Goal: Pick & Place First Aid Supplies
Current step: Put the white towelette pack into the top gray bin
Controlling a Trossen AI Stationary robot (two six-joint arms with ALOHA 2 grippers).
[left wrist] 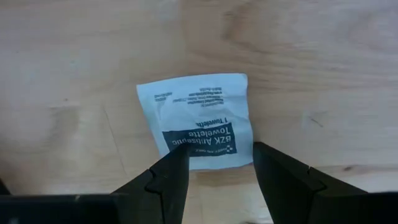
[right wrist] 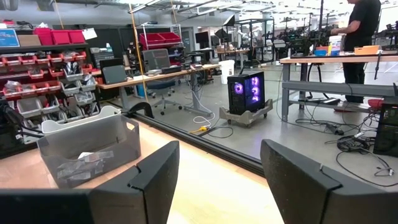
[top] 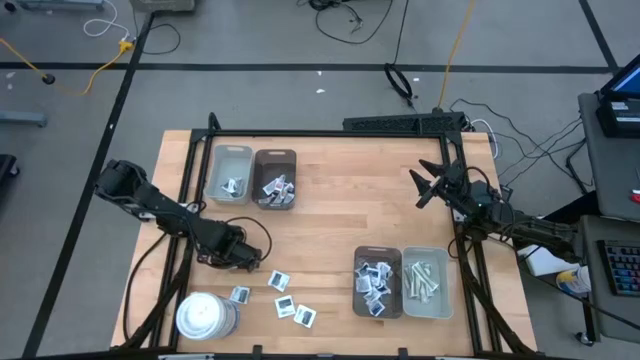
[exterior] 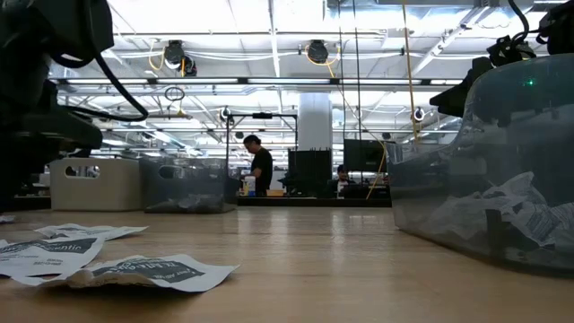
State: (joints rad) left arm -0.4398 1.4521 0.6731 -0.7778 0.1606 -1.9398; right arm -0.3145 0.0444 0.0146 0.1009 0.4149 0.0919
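Left gripper (left wrist: 214, 171) pointed straight down with fingers parted over a loose packet (left wrist: 198, 121) printed "BZK Antiseptic Towelette" on the table (top: 340, 210) near the white cylinder (top: 205, 316); right gripper (top: 428, 186) waited, fingers spread, holding nothing.

Grey floor (top: 300, 40) crossed by dark lines and loose cables (top: 345, 20); bright ceiling lights (exterior: 269, 18), red storage bins (right wrist: 56, 59) on shelves, a workbench (right wrist: 336, 60), a person (exterior: 261, 166) standing far off.
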